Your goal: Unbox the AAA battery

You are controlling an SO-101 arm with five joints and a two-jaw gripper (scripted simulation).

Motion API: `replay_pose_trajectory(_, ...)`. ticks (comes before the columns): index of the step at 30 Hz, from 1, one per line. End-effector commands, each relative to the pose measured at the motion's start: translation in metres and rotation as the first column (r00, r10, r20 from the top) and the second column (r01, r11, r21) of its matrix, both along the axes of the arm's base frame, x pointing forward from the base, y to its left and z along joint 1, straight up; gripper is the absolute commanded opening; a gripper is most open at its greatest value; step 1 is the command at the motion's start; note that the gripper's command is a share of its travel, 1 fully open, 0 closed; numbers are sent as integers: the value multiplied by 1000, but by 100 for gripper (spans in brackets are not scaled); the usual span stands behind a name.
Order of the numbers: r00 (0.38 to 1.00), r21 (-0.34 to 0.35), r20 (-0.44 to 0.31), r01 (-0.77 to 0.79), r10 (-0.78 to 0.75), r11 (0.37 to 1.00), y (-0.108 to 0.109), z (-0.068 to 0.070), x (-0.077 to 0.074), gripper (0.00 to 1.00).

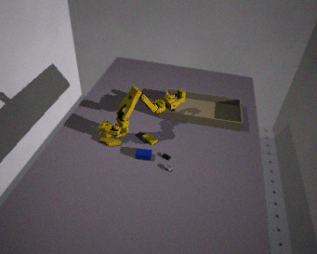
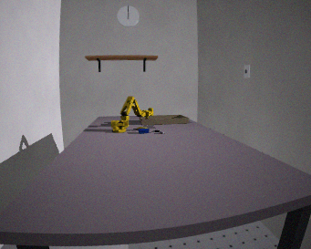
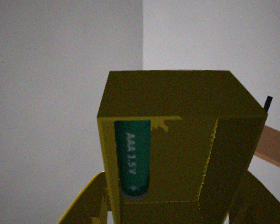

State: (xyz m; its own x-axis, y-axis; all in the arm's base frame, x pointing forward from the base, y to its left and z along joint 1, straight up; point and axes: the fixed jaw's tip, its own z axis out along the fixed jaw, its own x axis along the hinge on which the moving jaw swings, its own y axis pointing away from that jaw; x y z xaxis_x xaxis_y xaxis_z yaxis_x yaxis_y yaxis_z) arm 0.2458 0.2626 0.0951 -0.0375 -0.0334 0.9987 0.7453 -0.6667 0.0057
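Observation:
My gripper (image 1: 175, 100) is shut on the open yellow box base (image 3: 178, 160) and holds it raised over the left end of the tan tray (image 1: 211, 110). In the wrist view the base's open side faces the camera. A green AAA battery (image 3: 134, 157) lies inside it along the left wall. The yellow lid (image 1: 148, 138) lies on the table in front of the arm's base, apart from the box. In the exterior view the arm (image 2: 130, 112) and tray (image 2: 169, 119) are small and far off.
A closed blue box (image 1: 143, 153) sits on the table near the lid. A small black item (image 1: 165, 156) and a small grey item (image 1: 167, 167) lie to its right. Walls stand behind and left of the table.

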Motion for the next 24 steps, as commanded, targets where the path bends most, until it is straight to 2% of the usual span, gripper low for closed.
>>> replay_pose_trajectory(1, 1000, 42, 26, 1, -2, 999, 0, 10, 1, 20)
replay_pose_trajectory(24, 997, 101, 75, -3, -4, 995, 0, 10, 0, 20)
